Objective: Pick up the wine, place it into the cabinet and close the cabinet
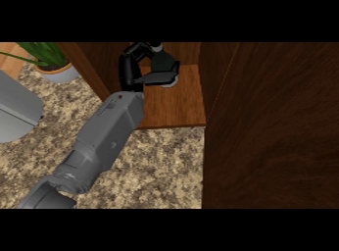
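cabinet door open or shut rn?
Open. The cabinet door stands swung out at the view's right, the wooden shelf is exposed, and the left hand reaches inside over it.

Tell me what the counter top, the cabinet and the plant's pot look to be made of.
Counter top: looks like polished granite or similar stone, judging by its speckled beige and brown grain.
Cabinet: dark stained wood, streaked grain on its door; the shelf inside is lighter, reddish wood.
Plant's pot: plain pale grey, smooth, perhaps ceramic or plastic; the look leaves it open.
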